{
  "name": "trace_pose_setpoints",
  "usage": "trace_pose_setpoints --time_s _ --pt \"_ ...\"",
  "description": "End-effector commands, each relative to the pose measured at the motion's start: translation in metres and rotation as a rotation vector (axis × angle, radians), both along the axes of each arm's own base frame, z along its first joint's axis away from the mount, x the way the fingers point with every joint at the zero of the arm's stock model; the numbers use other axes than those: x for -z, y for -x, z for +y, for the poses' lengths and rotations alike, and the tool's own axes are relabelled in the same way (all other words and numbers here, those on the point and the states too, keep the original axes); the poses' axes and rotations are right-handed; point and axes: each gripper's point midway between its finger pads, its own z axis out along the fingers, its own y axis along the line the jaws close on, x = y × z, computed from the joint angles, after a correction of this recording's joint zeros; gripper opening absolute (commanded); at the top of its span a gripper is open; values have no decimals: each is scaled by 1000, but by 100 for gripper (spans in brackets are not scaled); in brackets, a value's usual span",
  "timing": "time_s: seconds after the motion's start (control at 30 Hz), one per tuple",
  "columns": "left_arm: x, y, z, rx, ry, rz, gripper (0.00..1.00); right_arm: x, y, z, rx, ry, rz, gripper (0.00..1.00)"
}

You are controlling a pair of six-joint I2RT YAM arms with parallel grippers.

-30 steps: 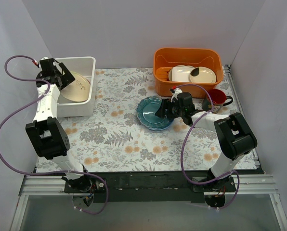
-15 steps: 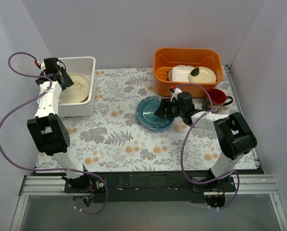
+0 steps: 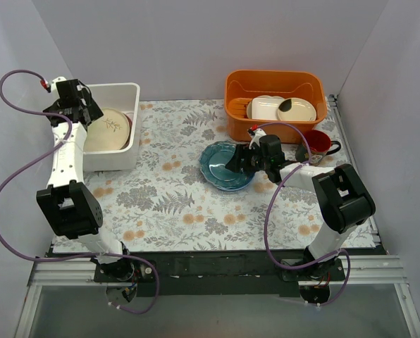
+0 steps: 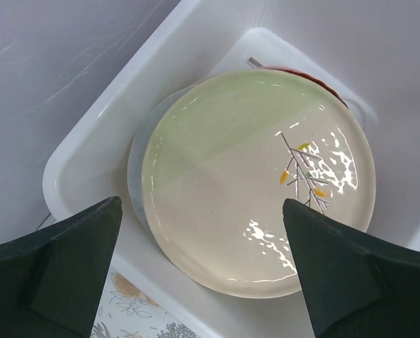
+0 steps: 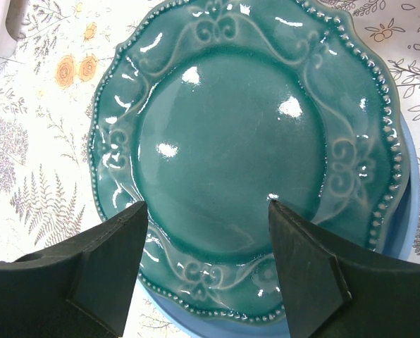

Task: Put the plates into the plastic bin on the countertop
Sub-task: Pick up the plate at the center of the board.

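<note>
In the upper left of the top view, the left gripper (image 4: 203, 282) hangs wide open above the white bin (image 4: 101, 137). There the cream-green plate (image 4: 259, 183) lies atop other plates (image 4: 136, 165), close to the bin's walls. At centre the right gripper (image 5: 208, 274) is spread open over the near rim of the teal plate (image 5: 245, 141), which sits on a blue plate (image 5: 405, 211) on the countertop (image 3: 182, 197); there is open counter to the left, while the orange tub (image 3: 273, 88) and red mug (image 3: 321, 143) crowd the right.

Orange tub (image 3: 273, 73) holding cream dishes (image 3: 266, 109), perhaps a dark spoon (image 3: 285, 105), red mug (image 3: 318, 142) alongside
</note>
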Motion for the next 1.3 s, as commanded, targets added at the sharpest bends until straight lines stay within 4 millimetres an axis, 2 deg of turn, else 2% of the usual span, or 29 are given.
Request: trace_pose_setpoints --time_s 0.0,0.2,0.43,0.83,0.87,1.1,1.2,1.27 --pt "-24 -2 -10 44 2 -69 98 -14 -7 7 -9 -31 -43 77" --pt "-22 -10 -31 107 17 -70 98 -15 -6 5 -7 -30 -43 77" --pt "-24 -19 -70 208 20 -82 98 -17 -5 5 -6 -31 -50 77" --pt "-17 -28 -111 312 54 -76 98 -21 -3 1 5 -28 -59 77" --pt "-16 -30 -127 346 52 -71 98 -21 -3 1 6 -27 -59 77" --pt "-10 -32 -164 423 45 -53 98 -22 -3 0 10 -24 -58 77" --pt "-7 -32 -188 466 33 -44 98 -23 -3 -1 15 -23 -64 77" --pt "0 -31 -196 474 16 -20 98 -23 -4 -1 16 -23 -64 77"
